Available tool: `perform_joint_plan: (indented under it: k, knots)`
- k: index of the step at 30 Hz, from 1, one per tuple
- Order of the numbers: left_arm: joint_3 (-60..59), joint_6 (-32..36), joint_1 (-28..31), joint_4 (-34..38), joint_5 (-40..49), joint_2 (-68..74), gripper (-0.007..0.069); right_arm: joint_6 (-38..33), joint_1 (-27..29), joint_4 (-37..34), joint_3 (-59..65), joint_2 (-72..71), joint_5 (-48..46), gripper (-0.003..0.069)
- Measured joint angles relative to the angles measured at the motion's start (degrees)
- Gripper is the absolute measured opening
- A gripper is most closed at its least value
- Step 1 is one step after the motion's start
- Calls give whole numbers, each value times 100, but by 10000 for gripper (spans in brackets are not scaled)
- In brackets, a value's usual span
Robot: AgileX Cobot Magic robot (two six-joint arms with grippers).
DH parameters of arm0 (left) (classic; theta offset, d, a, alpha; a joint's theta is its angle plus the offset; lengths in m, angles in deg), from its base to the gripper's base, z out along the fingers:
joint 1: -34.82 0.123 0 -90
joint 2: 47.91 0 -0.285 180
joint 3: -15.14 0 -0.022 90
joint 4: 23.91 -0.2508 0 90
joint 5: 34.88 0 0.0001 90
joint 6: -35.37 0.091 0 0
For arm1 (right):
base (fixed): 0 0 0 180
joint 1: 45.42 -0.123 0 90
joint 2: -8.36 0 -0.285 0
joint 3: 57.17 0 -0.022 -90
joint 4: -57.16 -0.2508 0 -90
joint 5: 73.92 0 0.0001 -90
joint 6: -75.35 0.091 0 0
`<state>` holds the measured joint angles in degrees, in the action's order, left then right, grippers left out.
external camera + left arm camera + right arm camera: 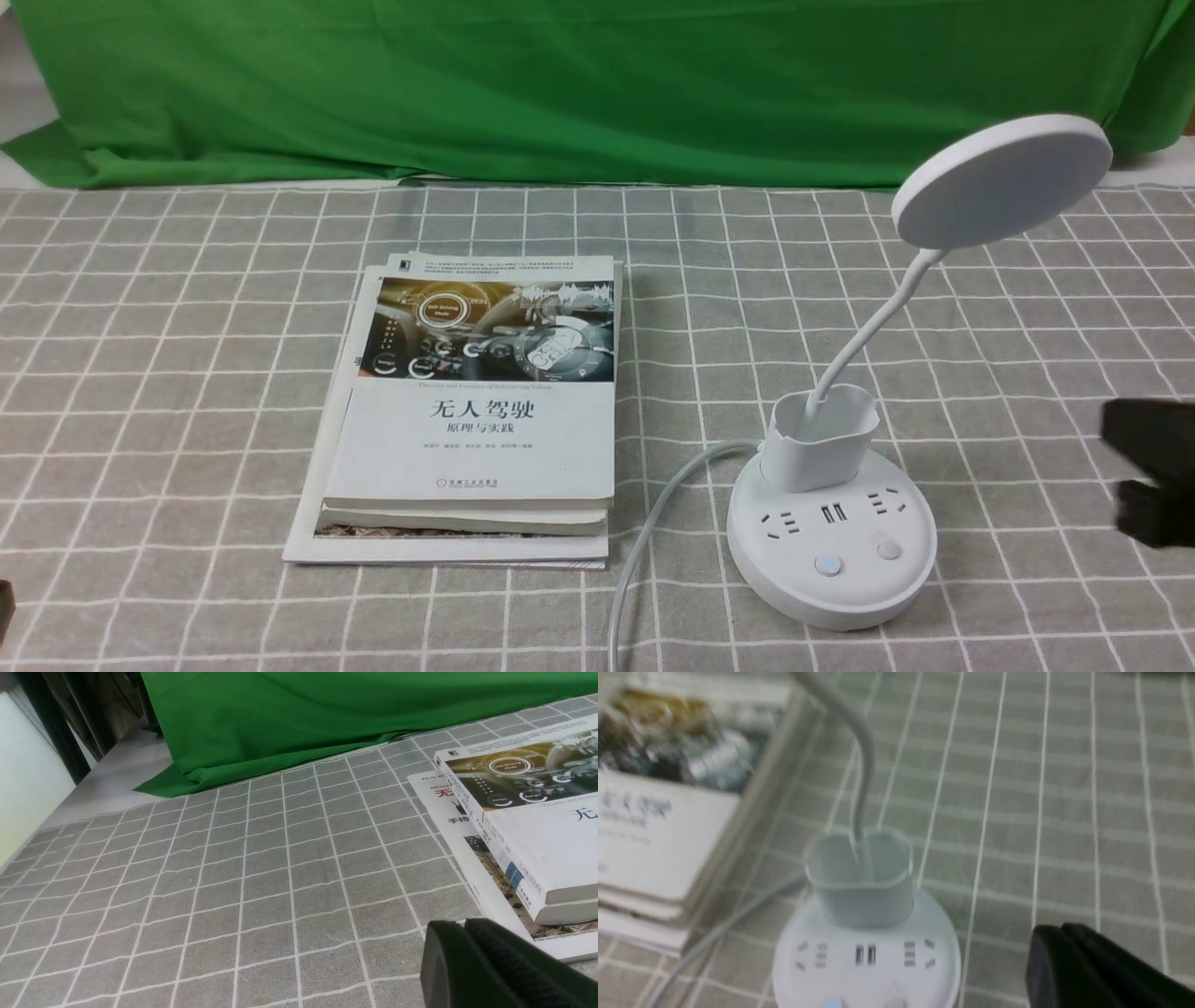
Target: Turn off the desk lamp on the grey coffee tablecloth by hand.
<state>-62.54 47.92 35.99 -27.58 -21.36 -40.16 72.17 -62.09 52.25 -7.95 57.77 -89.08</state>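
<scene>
1. The lamp (822,439) stands on the right of the cloth (187,373), near the books (467,420); its button (827,565) glows blue.
2. The right gripper (1045,952), jaws together, hovers beside the base without touching it.
3. The press seems not yet made; the left gripper (448,956) is closed too.

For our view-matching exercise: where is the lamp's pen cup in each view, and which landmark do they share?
Front: pen cup right of centre, on the desk lamp.
Left wrist: not in view.
Right wrist: pen cup behind the sockets, blurred.
Shared landmark: the stacked books.
</scene>
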Motion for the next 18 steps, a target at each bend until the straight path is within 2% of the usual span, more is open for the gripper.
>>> perform_joint_plan:
  k: [10, 18]
  knots:
    - [0, 0, 0, 0, 0, 0, 20, -83, -13, 5, 1304, -2609, 104, 33]
    - [0, 0, 0, 0, 0, 0, 20, -88, -13, 5, 1366, -3085, 187, 35]
